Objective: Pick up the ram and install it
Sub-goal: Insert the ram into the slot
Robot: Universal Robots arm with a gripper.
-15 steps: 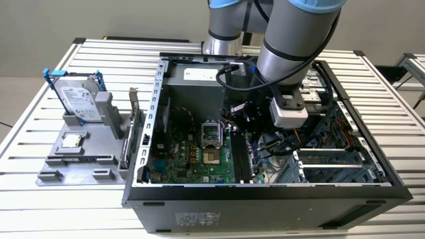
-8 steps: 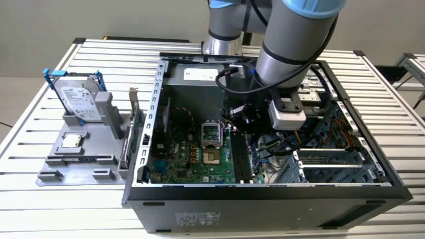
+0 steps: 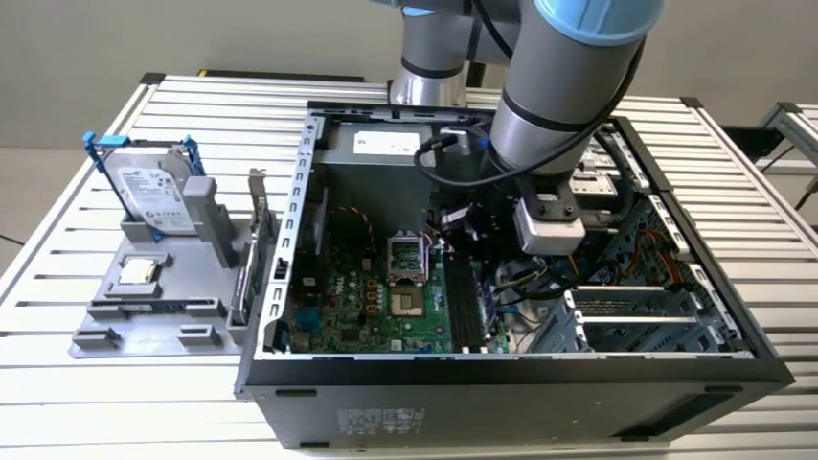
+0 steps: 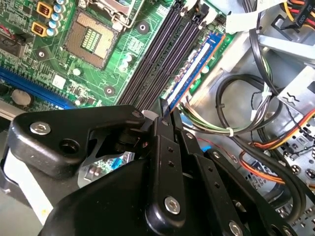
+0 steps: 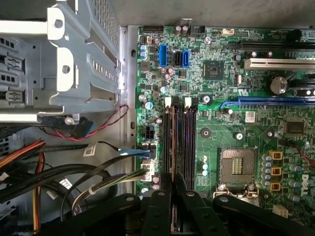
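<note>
The ram (image 4: 194, 66) is a narrow blue stick standing on edge along the outermost black memory slot (image 4: 162, 54) of the green motherboard (image 3: 371, 297). My gripper (image 4: 170, 115) is shut on the middle of the stick, its black fingers (image 4: 165, 142) pressed to both faces. In the first wrist view the ram (image 5: 173, 147) shows as a thin line in the slot row (image 5: 187, 142), with the gripper (image 5: 173, 183) right over it. In the exterior view the gripper (image 3: 476, 240) is low inside the open computer case. I cannot tell whether the stick is fully seated.
Bundled cables (image 4: 256, 113) and a metal drive cage (image 5: 59, 64) crowd the side beyond the slots. The empty processor socket (image 5: 237, 164) lies on the other side. On the exterior view's left, a grey fixture (image 3: 153, 316) holds a hard drive (image 3: 151, 192) and a processor chip (image 3: 138, 273).
</note>
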